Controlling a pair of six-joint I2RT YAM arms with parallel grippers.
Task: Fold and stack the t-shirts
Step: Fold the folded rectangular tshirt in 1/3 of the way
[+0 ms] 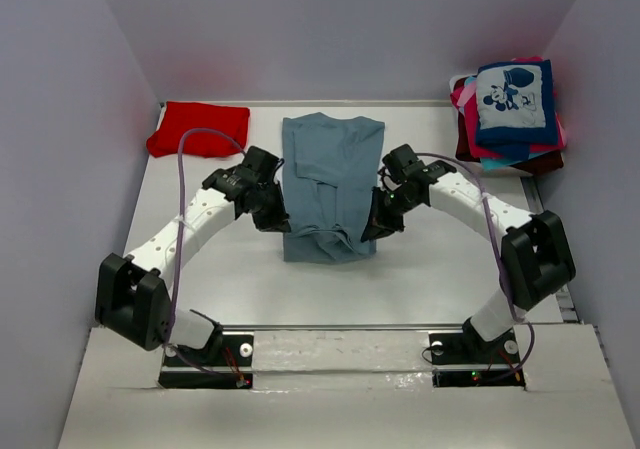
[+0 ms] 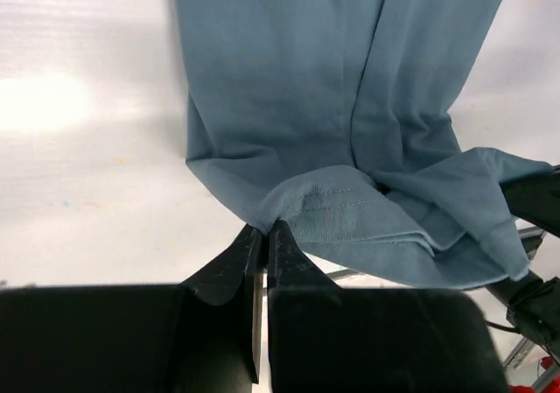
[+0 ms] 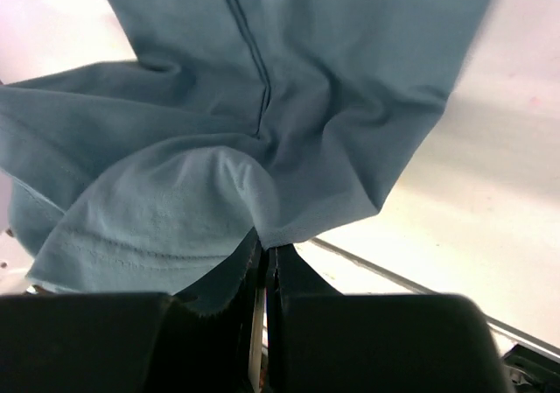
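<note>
The grey-blue t-shirt (image 1: 330,184) lay in the middle of the white worktop (image 1: 250,279), folded lengthwise into a narrow strip that ran away from the arm bases. Its far end rested flat. Its near end was gathered up into creases and sagged between the two arms.

The left fingers (image 2: 229,266) were pressed together with almost no gap between them. They pinched a thin fold of cloth at the near left corner of the grey-blue t-shirt, right beside its stitched hem. The right fingers (image 3: 293,275) were closed just as tightly on the near right corner, where the fabric bulged over their tips. In the top view the two arms reached in from either side of the shirt, and both grips sat at its near edge.

A red t-shirt (image 1: 198,129) lay folded beyond and to the left of the grey-blue one, well apart from it, by the far left corner of the worktop. A stack of folded t-shirts (image 1: 520,154) stood beyond and to the right of it, also well apart. On top of that stack was a navy t-shirt with a cartoon-mouse print (image 1: 515,97), with pink, teal and maroon edges showing beneath it.
</note>
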